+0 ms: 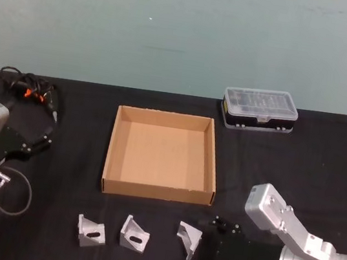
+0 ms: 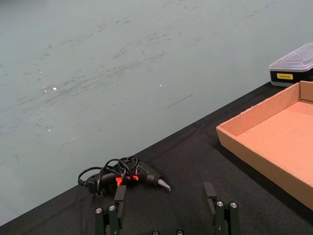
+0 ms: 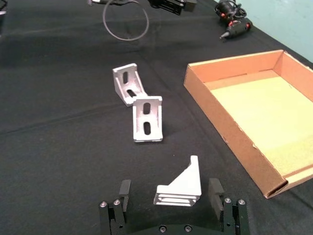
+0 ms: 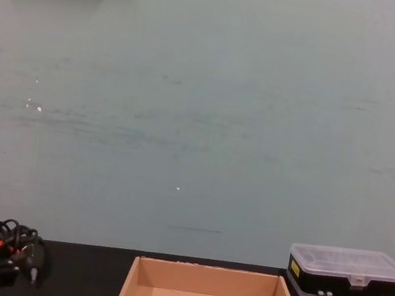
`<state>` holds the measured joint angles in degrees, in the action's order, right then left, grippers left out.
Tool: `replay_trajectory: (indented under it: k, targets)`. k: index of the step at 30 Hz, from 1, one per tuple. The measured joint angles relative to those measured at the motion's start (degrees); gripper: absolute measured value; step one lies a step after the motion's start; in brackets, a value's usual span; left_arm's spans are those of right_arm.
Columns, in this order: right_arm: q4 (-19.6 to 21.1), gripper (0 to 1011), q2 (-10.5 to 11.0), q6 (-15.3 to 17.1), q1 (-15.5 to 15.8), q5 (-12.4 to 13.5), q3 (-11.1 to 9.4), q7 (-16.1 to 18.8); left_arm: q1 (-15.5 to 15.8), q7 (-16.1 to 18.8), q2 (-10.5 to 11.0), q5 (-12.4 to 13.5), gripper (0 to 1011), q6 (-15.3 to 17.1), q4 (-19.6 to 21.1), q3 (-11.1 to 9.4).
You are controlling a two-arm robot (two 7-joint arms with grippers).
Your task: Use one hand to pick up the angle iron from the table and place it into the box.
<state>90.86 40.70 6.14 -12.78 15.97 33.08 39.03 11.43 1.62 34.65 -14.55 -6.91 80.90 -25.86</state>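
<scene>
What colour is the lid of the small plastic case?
Clear and see-through: the lid sits over a black base. The chest view shows it best.

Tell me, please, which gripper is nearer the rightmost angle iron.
Right. The right gripper is open, straddling the rightmost angle iron; the left gripper is far off, left of the box.

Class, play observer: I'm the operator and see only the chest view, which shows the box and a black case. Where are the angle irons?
Observer: Three angle irons lie in a row on the table, before the box's near wall.
Operator: Which tool is nearest them?
Observer: The right tool, open, its fingers flanking the rightmost angle iron without touching it.
Operator: And the left tool?
Observer: The left tool is open and empty at the table's left, facing the cable tangle.
</scene>
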Motion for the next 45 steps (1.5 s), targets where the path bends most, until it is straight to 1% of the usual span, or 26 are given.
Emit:
replay_trajectory:
  k: [8, 13, 22, 23, 25, 27, 29, 30, 33, 34, 35, 36, 37, 39, 45]
  targets:
    - [-1.7, 1000, -1.9, 2.7, -1.4, -0.1, 0.7, -0.2, 0.0, 0.0, 0.0, 0.0, 1000, 0.0, 0.0, 0.0]
    - [-2.4, 1000, -2.7, 3.6, -1.8, -0.1, 0.9, -0.8, 0.0, 0.0, 0.0, 0.0, 1000, 0.0, 0.0, 0.0]
    - [-2.3, 996, -2.6, 3.5, -1.7, -0.1, 0.9, -0.7, 0.0, 0.0, 0.0, 0.0, 1000, 0.0, 0.0, 0.0]
    - [-2.2, 965, -2.5, 3.5, -1.7, -0.1, 0.9, -0.7, 0.0, 0.0, 0.0, 0.0, 1000, 0.0, 0.0, 0.0]
    - [-2.2, 946, -2.5, 3.5, -1.7, -0.1, 0.8, -0.7, 0.0, 0.0, 0.0, 0.0, 1000, 0.0, 0.0, 0.0]
    - [-2.2, 883, -2.5, 3.4, -1.7, -0.1, 0.8, -0.7, 0.0, 0.0, 0.0, 0.0, 1000, 0.0, 0.0, 0.0]
    - [-2.2, 849, -2.5, 3.4, -1.7, -0.1, 0.8, -0.7, 0.0, 0.0, 0.0, 0.0, 1000, 0.0, 0.0, 0.0]
    - [-2.1, 795, -2.5, 3.4, -1.7, -0.1, 0.8, -0.7, 0.0, 0.0, 0.0, 0.0, 1000, 0.0, 0.0, 0.0]
    - [-2.1, 741, -2.5, 3.3, -1.7, -0.1, 0.8, -0.7, 0.0, 0.0, 0.0, 0.0, 1000, 0.0, 0.0, 0.0]
    - [-2.1, 682, -2.4, 3.3, -1.7, -0.1, 0.8, -0.7, 0.0, 0.0, 0.0, 0.0, 1000, 0.0, 0.0, 0.0]
    - [-2.1, 650, -2.4, 3.3, -1.7, -0.1, 0.8, -0.6, 0.0, 0.0, 0.0, 0.0, 1000, 0.0, 0.0, 0.0]
    - [-2.1, 650, -2.4, 3.3, -1.7, -0.1, 0.8, -0.6, 0.0, 0.0, 0.0, 0.0, 1000, 0.0, 0.0, 0.0]
    - [-2.1, 582, -2.4, 3.3, -1.7, -0.1, 0.8, -0.6, 0.0, 0.0, 0.0, 0.0, 1000, 0.0, 0.0, 0.0]
    - [-2.1, 541, -2.4, 3.3, -1.6, -0.1, 0.8, -0.6, 0.0, 0.0, 0.0, 0.0, 1000, 0.0, 0.0, 0.0]
    - [-2.1, 539, -2.4, 3.3, -1.6, -0.1, 0.8, -0.6, 0.0, 0.0, 0.0, 0.0, 1000, 0.0, 0.0, 0.0]
